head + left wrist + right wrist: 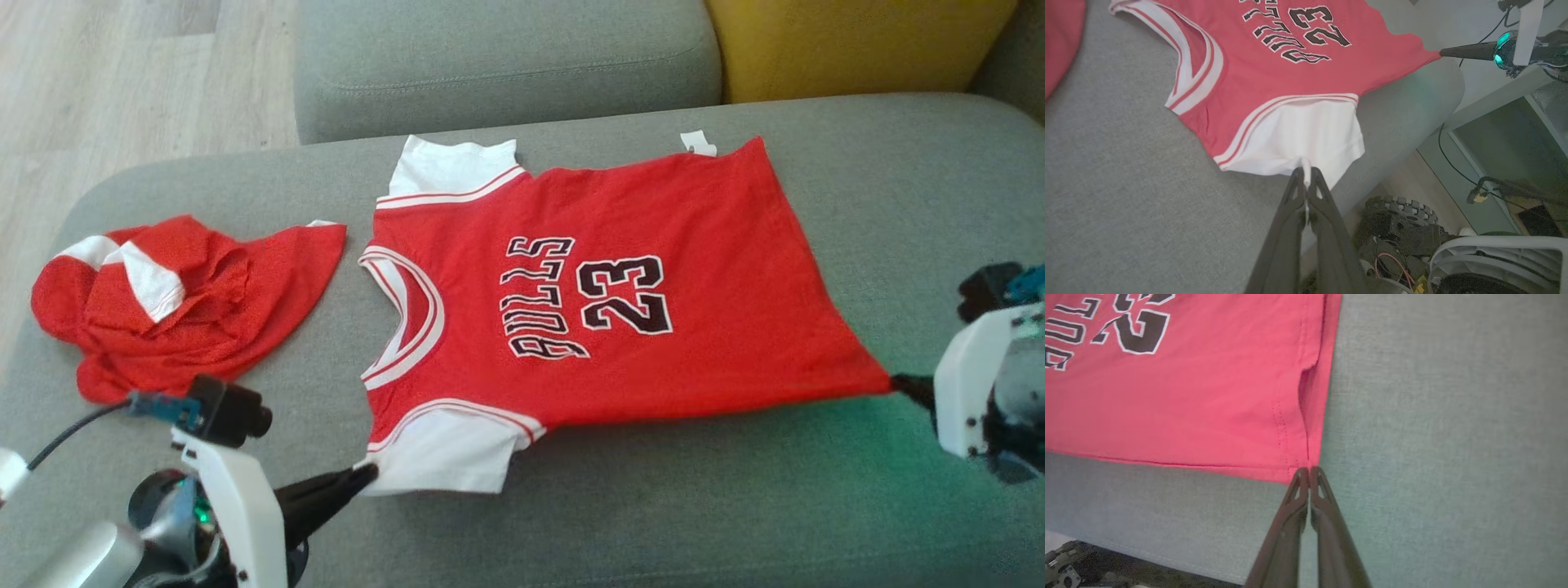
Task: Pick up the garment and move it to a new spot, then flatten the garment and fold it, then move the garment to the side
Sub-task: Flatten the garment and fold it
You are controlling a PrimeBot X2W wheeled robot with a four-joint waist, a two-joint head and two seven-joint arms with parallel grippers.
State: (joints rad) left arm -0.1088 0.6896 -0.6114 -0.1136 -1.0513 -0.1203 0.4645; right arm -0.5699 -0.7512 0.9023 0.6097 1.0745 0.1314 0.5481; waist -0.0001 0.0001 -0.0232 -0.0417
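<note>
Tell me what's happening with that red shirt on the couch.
The robot has the red jersey spread print-up on the grey cushion and holds it with both arms. Its left tool is shut on the edge of the near white sleeve. Its right tool is shut on the near hem corner, so the near side is pulled taut between them. No fold is made yet. A second red garment lies crumpled off to the robot's left.

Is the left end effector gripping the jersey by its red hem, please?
No, the left end effector is shut on the white sleeve of the jersey.
</note>
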